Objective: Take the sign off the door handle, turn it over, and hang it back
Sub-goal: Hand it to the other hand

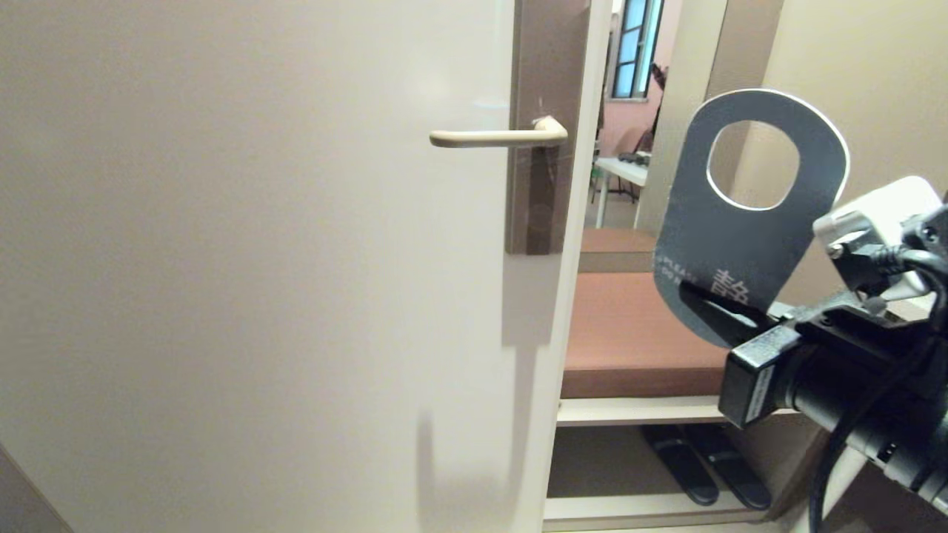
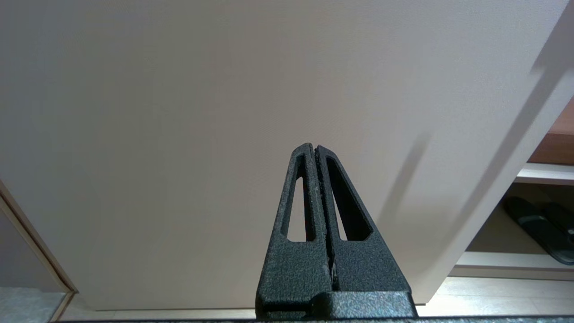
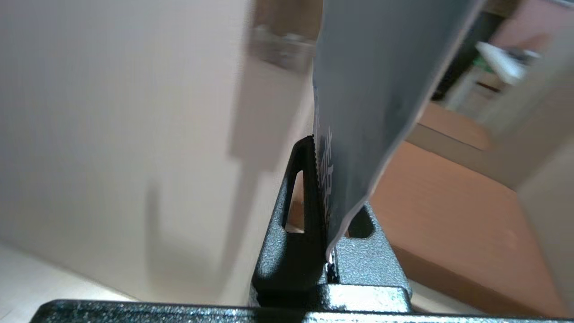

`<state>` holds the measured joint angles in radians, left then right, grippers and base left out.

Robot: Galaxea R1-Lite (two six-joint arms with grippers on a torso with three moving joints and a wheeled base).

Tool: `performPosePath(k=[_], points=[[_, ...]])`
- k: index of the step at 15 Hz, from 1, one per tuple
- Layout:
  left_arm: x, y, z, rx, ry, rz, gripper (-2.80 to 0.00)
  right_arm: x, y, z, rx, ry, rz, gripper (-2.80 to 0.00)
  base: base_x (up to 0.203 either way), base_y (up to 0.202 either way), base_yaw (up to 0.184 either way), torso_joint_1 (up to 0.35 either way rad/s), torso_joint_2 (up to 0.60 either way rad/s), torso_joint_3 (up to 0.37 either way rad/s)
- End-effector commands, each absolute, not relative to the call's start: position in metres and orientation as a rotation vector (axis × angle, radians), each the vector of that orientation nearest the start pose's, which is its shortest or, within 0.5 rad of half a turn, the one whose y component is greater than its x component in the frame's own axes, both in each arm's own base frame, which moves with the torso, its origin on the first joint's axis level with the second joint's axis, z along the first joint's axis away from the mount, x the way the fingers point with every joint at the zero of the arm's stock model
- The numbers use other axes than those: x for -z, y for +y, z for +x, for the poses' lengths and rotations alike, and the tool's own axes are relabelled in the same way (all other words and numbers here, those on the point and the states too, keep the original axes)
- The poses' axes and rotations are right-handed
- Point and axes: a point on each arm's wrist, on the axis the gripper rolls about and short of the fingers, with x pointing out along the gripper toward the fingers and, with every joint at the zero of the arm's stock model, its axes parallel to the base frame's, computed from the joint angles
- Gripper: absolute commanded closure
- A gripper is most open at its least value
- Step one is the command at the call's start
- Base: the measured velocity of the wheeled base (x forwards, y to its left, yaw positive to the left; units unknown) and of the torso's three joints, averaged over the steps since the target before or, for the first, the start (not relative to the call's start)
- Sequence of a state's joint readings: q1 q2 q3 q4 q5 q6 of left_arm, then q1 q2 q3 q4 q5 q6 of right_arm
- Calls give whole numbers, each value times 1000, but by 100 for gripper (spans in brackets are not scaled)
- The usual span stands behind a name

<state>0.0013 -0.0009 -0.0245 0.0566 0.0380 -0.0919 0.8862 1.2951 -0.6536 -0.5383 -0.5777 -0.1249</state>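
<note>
1. So the sign point(image 1: 740, 222) is already off the door handle point(image 1: 500, 137) and sitting in the right gripper point(image 1: 715, 311), over at about 3 o'clock of the door as I stand here. The handle itself is bare, nothing hanging on it.

2. Right gripper is clenched on the sign's lower end, fingers pinching the card flat from both sides. The right wrist view shows the card edge wedged right between them.

3. Blue "do not disturb" side is the one facing the room. The sign stands roughly upright, hole end at 12 o'clock, tipped a little toward 1.

4. The bit that matters: from the sign, the handle lies at about 10 o'clock, well apart, across the door edge. The lever runs level, free tip pointing to 9 o'clock and the bend at the plate point(image 1: 544, 126) end. So I reckon the hole has to come around to that free tip and slide on toward 3 o'clock.

5. Right arm is clearly the nearer one. Left gripper point(image 2: 315, 150) is closed with nothing in it, parked low facing the door point(image 1: 244, 259).

6. My guess is the flip isn't done yet, since blue shows outward.
</note>
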Motion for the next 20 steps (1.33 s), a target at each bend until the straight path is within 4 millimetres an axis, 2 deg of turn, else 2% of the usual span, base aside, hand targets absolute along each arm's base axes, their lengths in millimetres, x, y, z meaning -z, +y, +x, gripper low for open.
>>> performPosePath(k=[1,6,10,11,13,16,20], points=[[-76,1,-25,-41,30,-93,0,-237,134,126,-275,33,-171,0,0,0,0,0,0,0],[-76,1,-25,-43,30,-93,0,-212,89,95,-25,50,-204,0,0,0,0,0,0,0],[-76,1,-25,-43,30,-93,0,-208,75,84,13,33,-262,0,0,0,0,0,0,0],[-76,1,-25,-43,30,-93,0,-202,72,82,9,42,-276,0,0,0,0,0,0,0],[-76,1,-25,-42,30,-92,0,-176,62,77,35,94,-334,0,0,0,0,0,0,0],[-76,1,-25,-43,32,-93,0,-144,29,68,225,168,-379,0,0,0,0,0,0,0],[-76,1,-25,-43,30,-92,0,-123,0,51,421,223,-378,0,0,0,0,0,0,0]])
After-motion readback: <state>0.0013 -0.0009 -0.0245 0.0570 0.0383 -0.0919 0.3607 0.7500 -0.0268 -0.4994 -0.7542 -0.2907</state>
